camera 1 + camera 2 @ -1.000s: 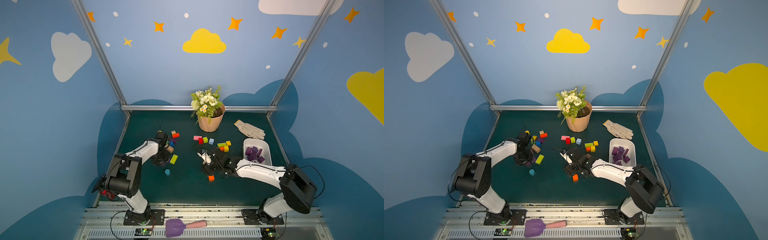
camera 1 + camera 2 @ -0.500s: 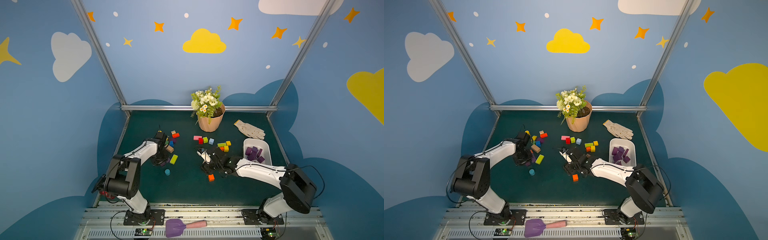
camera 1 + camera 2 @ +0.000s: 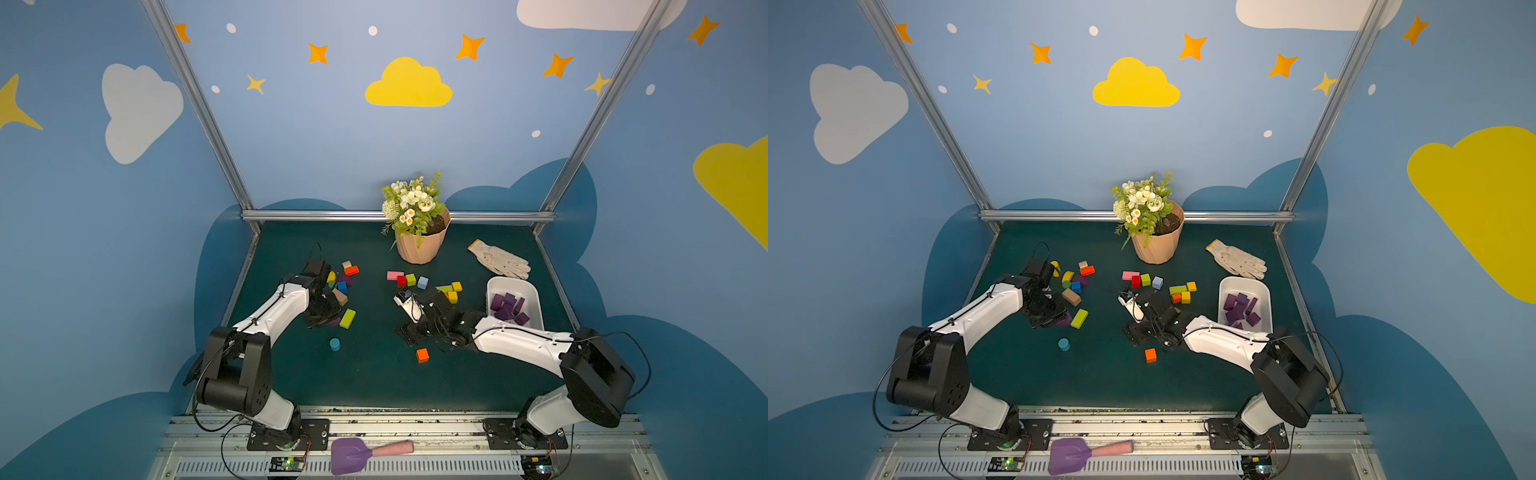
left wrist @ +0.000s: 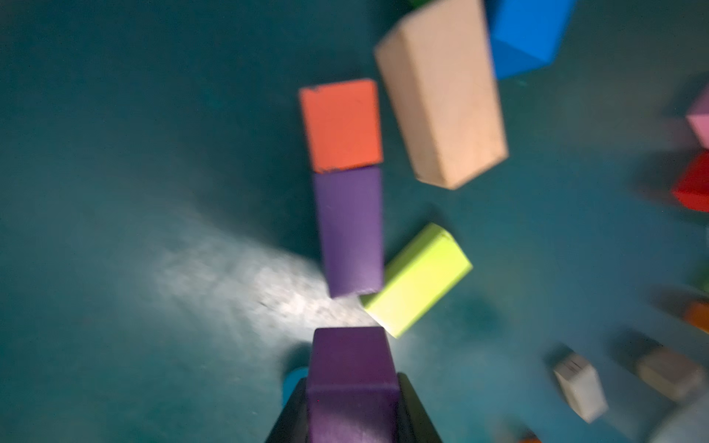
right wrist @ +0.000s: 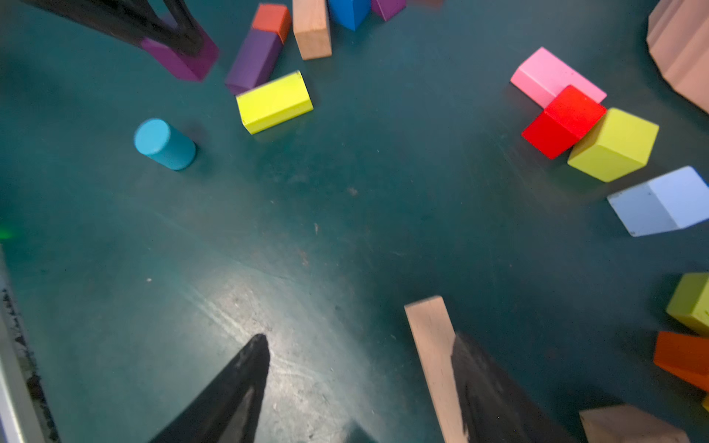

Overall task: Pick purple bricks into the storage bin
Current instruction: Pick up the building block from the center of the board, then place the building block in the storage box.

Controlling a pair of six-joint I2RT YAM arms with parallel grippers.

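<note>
We have several dark-purple painted bricks (image 3: pixel 505 309) in the white plastic bin (image 3: pixel 512 281). The left fingers (image 4: pixel 410 418) grasp a purple cube (image 4: pixel 351 356), the right fingers (image 5: pixel 238 391) are released, and a purple oblong (image 4: pixel 349 230) waits.

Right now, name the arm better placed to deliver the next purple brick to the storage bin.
Left, probably: the left gripper is shut on a purple brick. The right gripper is open, holding nothing, though nearer the storage bin.
</note>
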